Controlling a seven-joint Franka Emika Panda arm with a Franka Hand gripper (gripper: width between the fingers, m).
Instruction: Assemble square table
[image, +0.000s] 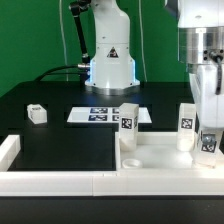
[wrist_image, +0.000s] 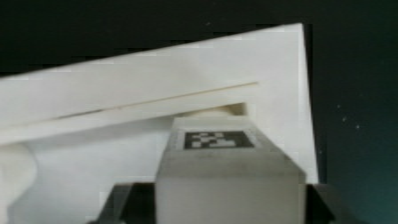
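Leg-fitting, I'd say: hand (image: 207, 120) clamped on a small white tagged leg (wrist_image: 221, 165) above the large white square plastic top (image: 165, 158) — next, let go of it at its corner.

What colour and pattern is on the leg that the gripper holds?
The leg is white with a black-and-white tag; the wrist view shows it best.

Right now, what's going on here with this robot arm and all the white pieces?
The arm's gripper is closed on a tagged white leg, holding it upright over the square table top at its corner on the exterior view's right. Whether that leg is seated in its socket cannot be told. Two other legs stand upright on the top. A small white part lies apart on the black table at the exterior view's left, and the marker board lies behind the top.
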